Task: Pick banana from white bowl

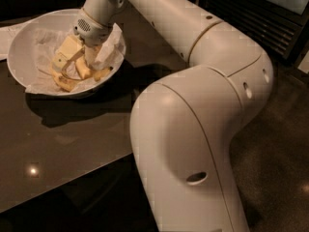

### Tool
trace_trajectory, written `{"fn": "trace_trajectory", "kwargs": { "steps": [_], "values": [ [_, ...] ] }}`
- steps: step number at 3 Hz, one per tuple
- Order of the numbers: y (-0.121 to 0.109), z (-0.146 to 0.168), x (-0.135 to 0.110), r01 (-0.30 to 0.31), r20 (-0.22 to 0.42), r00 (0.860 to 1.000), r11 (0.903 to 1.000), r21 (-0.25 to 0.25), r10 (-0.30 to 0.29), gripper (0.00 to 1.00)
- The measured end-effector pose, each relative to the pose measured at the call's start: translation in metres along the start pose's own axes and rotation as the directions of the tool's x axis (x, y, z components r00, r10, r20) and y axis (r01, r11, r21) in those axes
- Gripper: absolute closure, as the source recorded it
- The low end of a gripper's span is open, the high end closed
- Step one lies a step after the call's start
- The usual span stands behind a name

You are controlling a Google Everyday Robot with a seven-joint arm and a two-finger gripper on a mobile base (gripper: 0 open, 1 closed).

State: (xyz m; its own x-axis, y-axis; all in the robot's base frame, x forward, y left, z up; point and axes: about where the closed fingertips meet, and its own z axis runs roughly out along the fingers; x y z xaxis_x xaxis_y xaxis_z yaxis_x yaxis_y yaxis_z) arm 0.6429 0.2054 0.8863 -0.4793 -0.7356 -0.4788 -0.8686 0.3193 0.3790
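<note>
So the plump yellow banana [64,79] is lying low in the near side of the wide, shallow white bowl [19,45], on the crumpled white paper lining [109,46]. There's more yellow fruit just to its right, and honestly the two run together, so I can't pick out exactly where one stops. My gripper [77,64] is down inside the bowl, right over that fruit and pointing down and to the left. It's open, not clamped on the banana, though the yellowish bits all blend together there.

The bowl sits at the far left of a dark, glossy tabletop [72,139], throwing a shadow towards the near side. A flat white sheet [5,33] pokes out at the left edge just beside the bowl. My big cream-white arm [193,105] comes up from the near right, bends at a fat elbow and reaches far-left into the bowl. On the right there's a dark speckled floor [282,129], with a dark slatted cabinet front [251,13] at the far right.
</note>
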Motion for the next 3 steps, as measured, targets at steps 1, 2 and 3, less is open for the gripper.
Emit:
{"fn": "trace_trajectory", "kwargs": {
  "steps": [1, 2, 3],
  "values": [
    [-0.001, 0.0041, 0.0056, -0.023, -0.01, 1.0, 0.9996, -0.014, 0.022, 0.24],
    [-0.0018, 0.0064, 0.0078, -0.035, -0.018, 0.999, 0.9991, -0.023, 0.034, 0.26],
    [-0.0045, 0.0083, 0.0087, -0.044, -0.026, 0.999, 0.9985, -0.032, 0.044, 0.29]
  ]
}}
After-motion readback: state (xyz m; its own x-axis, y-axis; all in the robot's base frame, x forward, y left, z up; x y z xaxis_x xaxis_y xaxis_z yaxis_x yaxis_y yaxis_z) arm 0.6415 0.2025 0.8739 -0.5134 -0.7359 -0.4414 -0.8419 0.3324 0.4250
